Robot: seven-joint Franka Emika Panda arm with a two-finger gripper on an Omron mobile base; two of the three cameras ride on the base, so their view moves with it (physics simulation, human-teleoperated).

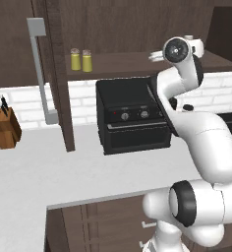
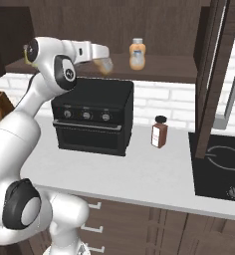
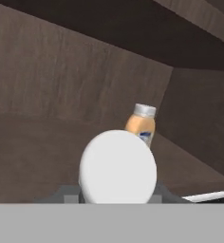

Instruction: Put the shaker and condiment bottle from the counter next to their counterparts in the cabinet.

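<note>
A dark wooden cabinet (image 1: 59, 88) hangs over the pale counter (image 1: 39, 162). On its shelf, at the left, 2 yellow-green shakers (image 1: 81, 60) stand upright, just beside each other. Further right, the gripper (image 2: 105, 63) is closed on the orange bottle (image 3: 117, 166), cap towards the hand camera. Its twin (image 2: 137, 54) stands upright just ahead and right of the jaws.
</note>
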